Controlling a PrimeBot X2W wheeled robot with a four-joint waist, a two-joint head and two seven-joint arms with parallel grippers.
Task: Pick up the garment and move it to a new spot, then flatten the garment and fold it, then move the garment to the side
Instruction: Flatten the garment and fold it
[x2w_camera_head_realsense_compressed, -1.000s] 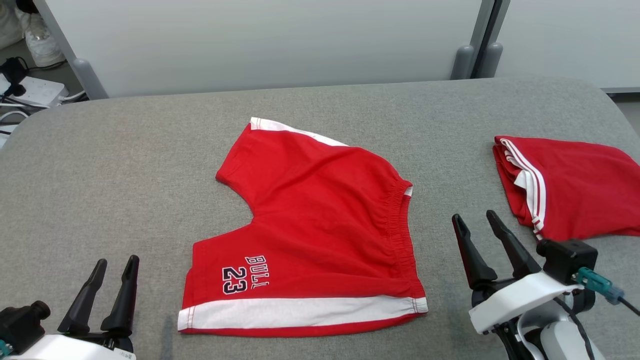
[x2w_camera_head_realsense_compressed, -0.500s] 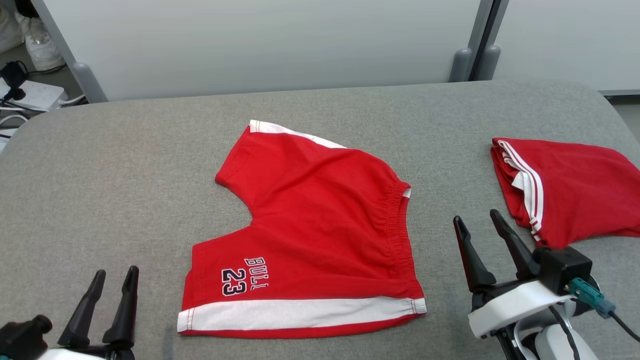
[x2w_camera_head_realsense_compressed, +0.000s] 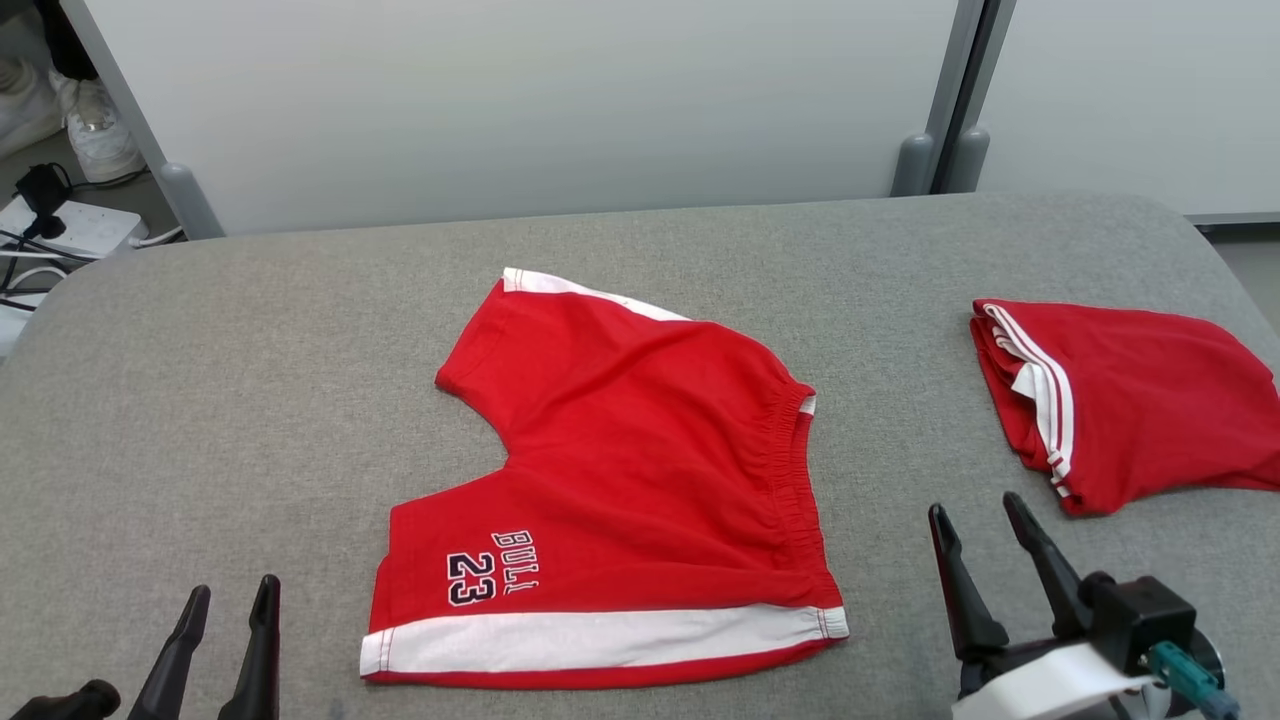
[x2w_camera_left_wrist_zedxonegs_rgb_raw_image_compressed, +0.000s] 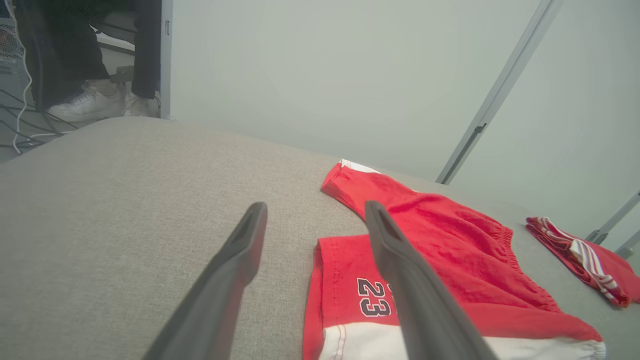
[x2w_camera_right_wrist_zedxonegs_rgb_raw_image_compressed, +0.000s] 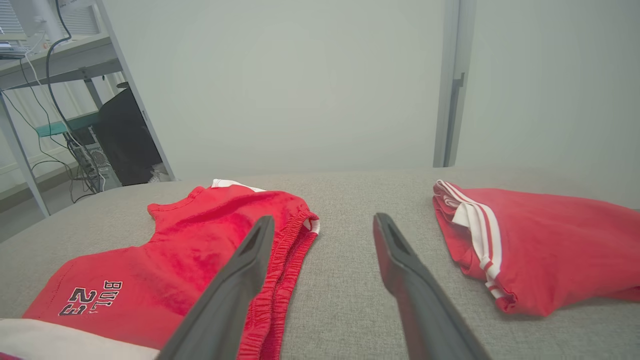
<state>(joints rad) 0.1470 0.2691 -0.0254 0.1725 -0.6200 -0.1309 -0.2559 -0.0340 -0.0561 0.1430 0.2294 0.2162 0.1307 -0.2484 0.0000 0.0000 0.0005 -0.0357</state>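
Red shorts (x2w_camera_head_realsense_compressed: 620, 470) lie flat in the middle of my grey table (x2w_camera_head_realsense_compressed: 250, 380). My left gripper (x2w_camera_head_realsense_compressed: 234, 588) and right gripper (x2w_camera_head_realsense_compressed: 972, 505) are spread wide, holding nothing. If I pinch just one layer, they may bunch up, or I may bump the folded red cloth (x2w_camera_head_realsense_compressed: 1140, 400).

The shorts (x2w_camera_head_realsense_compressed: 620, 480) lie flat on the middle of the desk (x2w_camera_head_realsense_compressed: 250, 400), a folded garment (x2w_camera_head_realsense_compressed: 1130, 400) well apart to their right. The left gripper (x2w_camera_head_realsense_compressed: 234, 586) stands near-left of the shorts, the right gripper (x2w_camera_head_realsense_compressed: 972, 503) before the gap between the two
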